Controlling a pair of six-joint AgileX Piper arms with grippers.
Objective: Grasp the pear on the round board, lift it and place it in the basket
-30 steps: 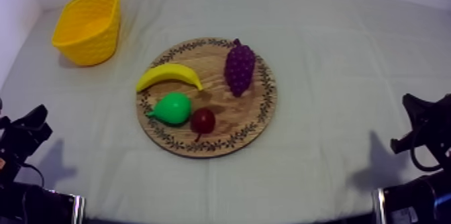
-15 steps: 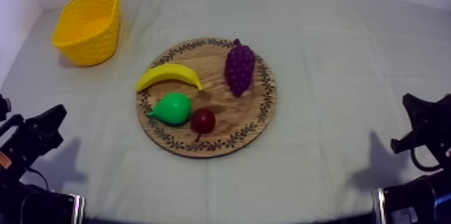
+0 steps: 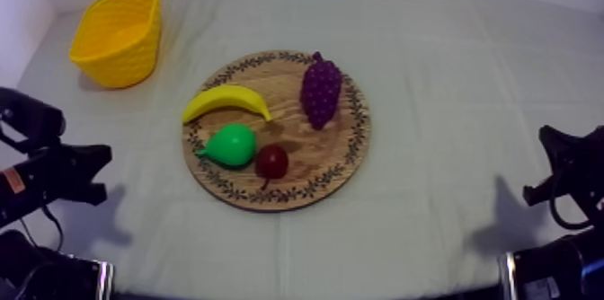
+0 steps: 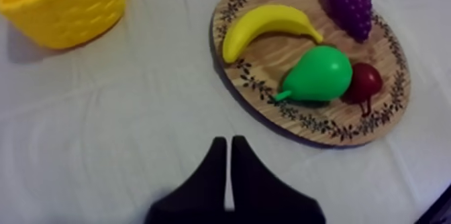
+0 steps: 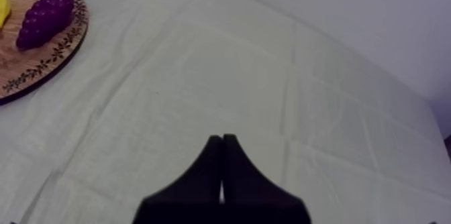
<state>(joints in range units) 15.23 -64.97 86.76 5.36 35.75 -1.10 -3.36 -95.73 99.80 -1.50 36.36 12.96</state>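
Pear [image 3: 232, 145], green, lies on the near left part of the round wooden board [image 3: 286, 110], stem to the left, just beside the small red fruit [image 3: 272, 160] at its right and just nearer than the banana [image 3: 225, 101].

Going from the left, the yellow basket [image 3: 121, 57] stands at the far left, well apart from the board. My left gripper [image 4: 227, 141] hangs over the cloth [image 3: 449, 97] left of the board, its fingers pressed into a narrow wedge on nothing. For a good reach, I judge they must spread wide first, then descend over the pear's fat body, clear of both neighbours.

A bunch of grapes [image 3: 321, 88] lies on the board's far right. My right gripper [image 5: 221, 138] sits near right, fingers likewise together on nothing.

Count: one basket, one board, one banana, one pear, one red fruit, one grape bunch, two grippers.
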